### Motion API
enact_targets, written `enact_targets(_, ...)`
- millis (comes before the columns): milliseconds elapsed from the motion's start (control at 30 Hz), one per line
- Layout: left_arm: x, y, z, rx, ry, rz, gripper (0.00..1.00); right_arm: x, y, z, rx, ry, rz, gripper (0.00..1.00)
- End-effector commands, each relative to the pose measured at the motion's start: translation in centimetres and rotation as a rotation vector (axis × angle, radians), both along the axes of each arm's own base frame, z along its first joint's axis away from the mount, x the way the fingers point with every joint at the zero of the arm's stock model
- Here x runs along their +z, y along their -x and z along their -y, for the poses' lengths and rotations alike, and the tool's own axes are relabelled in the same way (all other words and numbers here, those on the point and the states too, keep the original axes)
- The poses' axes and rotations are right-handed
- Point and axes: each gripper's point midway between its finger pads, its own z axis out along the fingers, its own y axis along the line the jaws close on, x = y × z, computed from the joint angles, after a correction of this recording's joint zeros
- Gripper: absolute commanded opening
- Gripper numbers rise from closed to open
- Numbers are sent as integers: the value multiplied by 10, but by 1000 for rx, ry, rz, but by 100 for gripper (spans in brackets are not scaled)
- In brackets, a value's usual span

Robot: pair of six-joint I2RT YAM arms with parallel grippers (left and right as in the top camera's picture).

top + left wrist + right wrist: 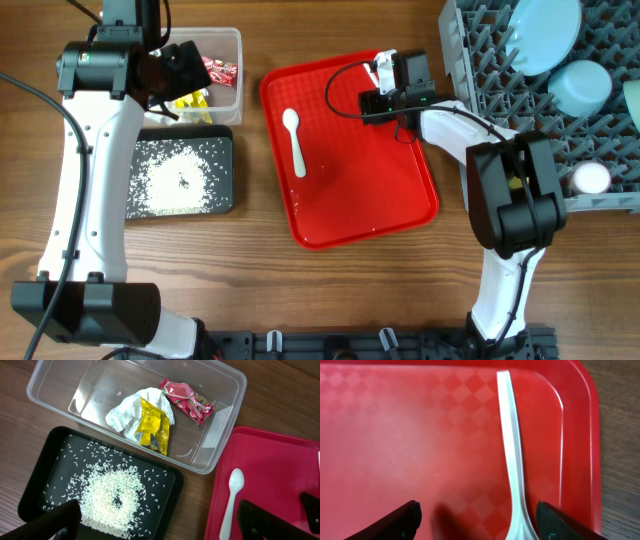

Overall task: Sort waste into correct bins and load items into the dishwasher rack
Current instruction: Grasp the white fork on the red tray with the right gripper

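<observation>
Wood bench [330, 300]. Grey dishwasher rack [600, 150] sat at 2 o'clock, holding pale blue plate [545, 30] and bowl [580, 85]. Red tray [360, 180] lay at centre. Black bin [222, 150] at 9 o'clock held rice grains [112, 497]. Clear bin [60, 390] at 11 o'clock held white napkin [125, 412], yellow wrapper [154, 427] and red wrapper [187, 400]. Left tool [160, 510] hovered over the bins, jaws wide, empty. Right tool [478, 510] was at the tray's 1 o'clock corner, jaws apart either side of a white utensil handle [512, 450], not gripping. White spoon [295, 140] lay on the tray's 10 o'clock part.

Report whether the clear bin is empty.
Not empty: a white napkin, a yellow wrapper and a red wrapper lie inside the clear bin.
</observation>
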Motion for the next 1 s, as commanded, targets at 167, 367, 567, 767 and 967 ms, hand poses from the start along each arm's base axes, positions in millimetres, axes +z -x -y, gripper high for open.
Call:
enact_targets(167, -2, -1, -2, 16, -5, -3, 100, -23, 8, 12, -35, 47, -59, 55)
enact_targets(367, -2, -1, -2, 16, -5, -3, 100, -29, 21, 8, -29, 18, -126, 24)
enact_targets(567, -2, -1, -2, 16, -5, -3, 100, -25, 29, 3, -41, -28, -166, 4)
enact_targets(767, -2, -1, -2, 16, -5, -3, 100, 28, 35, -2, -34, -78, -133, 4)
enact_targets(967, -2, -1, -2, 16, -5, -3, 100, 95, 48, 2, -62, -122, -81, 4)
